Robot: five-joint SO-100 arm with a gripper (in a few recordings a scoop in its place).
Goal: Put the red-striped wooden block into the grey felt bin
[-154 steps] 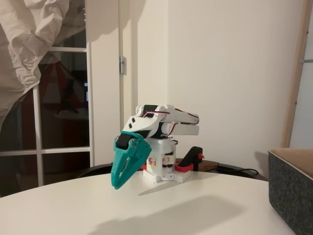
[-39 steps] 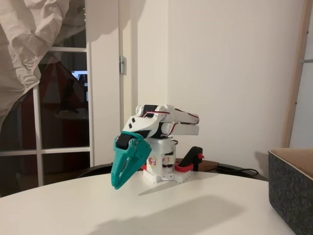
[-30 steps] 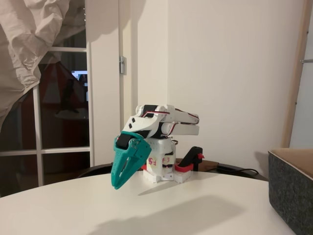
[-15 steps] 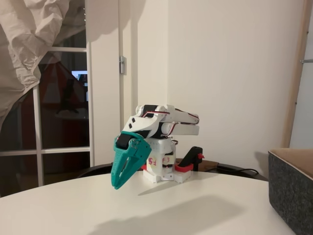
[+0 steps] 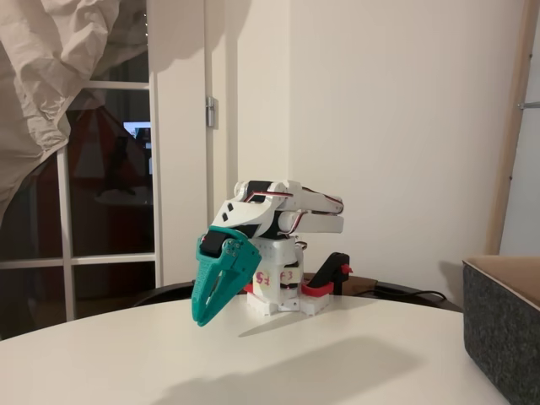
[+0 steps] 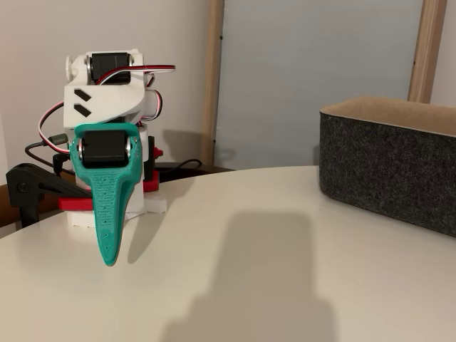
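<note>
1. two risks stand out, going left to right. first, no red-striped wooden block can be found in either fixed view, so i cannot say where it lies; a reach begun without locating it could simply sweep bare tabletop (image 6: 285,271).
2. the gripper (image 5: 199,319) hangs folded at about 7 o'clock from the white arm (image 5: 278,215), its teal tip low over the tabletop; in the other fixed view the gripper (image 6: 108,261) points near 6 o'clock. its jaws look pressed together with nothing between them.
3. the grey felt bin (image 6: 388,171) sits at 3 o'clock, well apart from the arm; its tall thick rim could catch a low swing, so my judgement is that any carry needs height first.
</note>
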